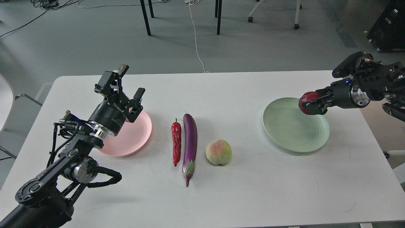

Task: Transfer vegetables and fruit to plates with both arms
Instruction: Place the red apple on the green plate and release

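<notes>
My right gripper (308, 104) is shut on the dark red pomegranate (307, 100) and holds it over the right part of the mint green plate (284, 133). My left gripper (129, 85) is open and empty, raised over the left part of the pale pink plate (136, 136). The red chili pepper (176, 142), the purple eggplant (190, 144) and the yellow-green peach (218, 152) lie side by side on the white table (202, 196), between the two plates.
Beyond the table's far edge the grey floor holds chair and table legs (145, 17) and a white cable (196, 38). A black case (387, 28) stands at the far right. A white chair (4, 101) is at the left edge.
</notes>
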